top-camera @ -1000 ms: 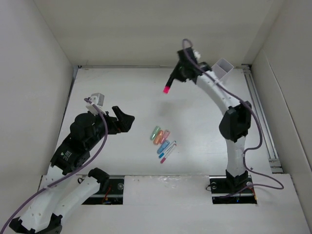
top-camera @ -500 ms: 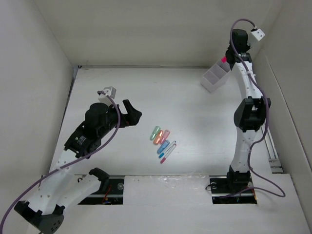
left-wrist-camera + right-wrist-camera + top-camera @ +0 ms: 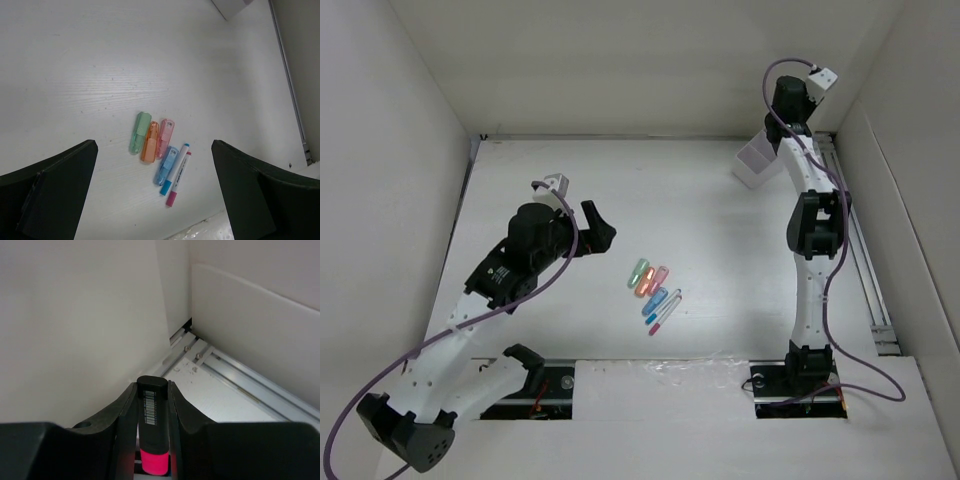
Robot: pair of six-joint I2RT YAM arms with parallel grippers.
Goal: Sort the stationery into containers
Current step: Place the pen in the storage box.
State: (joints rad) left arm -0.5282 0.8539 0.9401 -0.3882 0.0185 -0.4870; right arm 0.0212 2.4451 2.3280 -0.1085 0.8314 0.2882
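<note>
Short green (image 3: 638,271), orange (image 3: 647,280), pink (image 3: 660,276) and blue (image 3: 657,299) pieces and two thin white pens (image 3: 666,310) lie together mid-table. They also show in the left wrist view: green (image 3: 140,132), orange (image 3: 150,142), pink (image 3: 165,138), blue (image 3: 167,165), pens (image 3: 177,172). My left gripper (image 3: 597,232) is open and empty, above and left of them (image 3: 154,146). My right gripper (image 3: 775,132) is shut on the black-and-pink marker (image 3: 152,412) at the far right corner, by the white box (image 3: 752,165).
A metal rail (image 3: 855,240) runs along the table's right edge and shows in the right wrist view (image 3: 240,380). White walls enclose the table on the left, back and right. A corner of the box shows in the left wrist view (image 3: 230,6).
My right arm has carried the marker from mid-table to the far right corner, over the white box. My left arm has swung right, toward the stationery group.
</note>
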